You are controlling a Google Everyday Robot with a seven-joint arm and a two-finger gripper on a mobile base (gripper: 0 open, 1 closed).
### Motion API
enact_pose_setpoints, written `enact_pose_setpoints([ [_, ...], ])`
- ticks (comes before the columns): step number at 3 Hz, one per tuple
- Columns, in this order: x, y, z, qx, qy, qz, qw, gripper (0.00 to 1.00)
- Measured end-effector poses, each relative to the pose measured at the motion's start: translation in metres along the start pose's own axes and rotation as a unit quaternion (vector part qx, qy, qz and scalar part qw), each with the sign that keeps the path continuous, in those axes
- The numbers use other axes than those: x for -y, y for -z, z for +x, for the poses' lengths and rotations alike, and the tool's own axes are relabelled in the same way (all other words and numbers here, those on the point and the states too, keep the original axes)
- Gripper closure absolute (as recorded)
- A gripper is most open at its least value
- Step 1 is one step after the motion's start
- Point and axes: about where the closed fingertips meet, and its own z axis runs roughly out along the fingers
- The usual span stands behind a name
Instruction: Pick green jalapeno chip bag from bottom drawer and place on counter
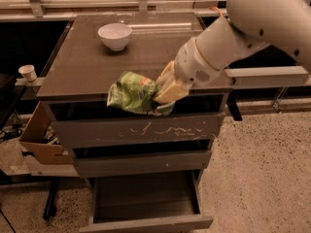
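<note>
My gripper is shut on the green jalapeno chip bag and holds it in the air at the counter's front edge, level with the top. The bag is crumpled and hangs to the left of the fingers. The counter is a glossy grey-brown slab on top of the drawer unit. The bottom drawer is pulled open below, its dark floor bare.
A white bowl stands at the back left of the counter. A scratched drawer front sits below the top. A cardboard box and a paper cup are at the left. A pale shelf with metal posts runs behind.
</note>
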Motion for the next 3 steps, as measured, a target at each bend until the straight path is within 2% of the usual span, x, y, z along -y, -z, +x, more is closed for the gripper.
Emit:
enact_pose_setpoints([
  [1, 0.035, 0.011, -0.021, -0.001, 0.025, 0.018, 0.9995, 1.0],
  [3, 0.112, -0.021, -0.047, -0.001, 0.064, 0.028, 0.9976, 1.0],
])
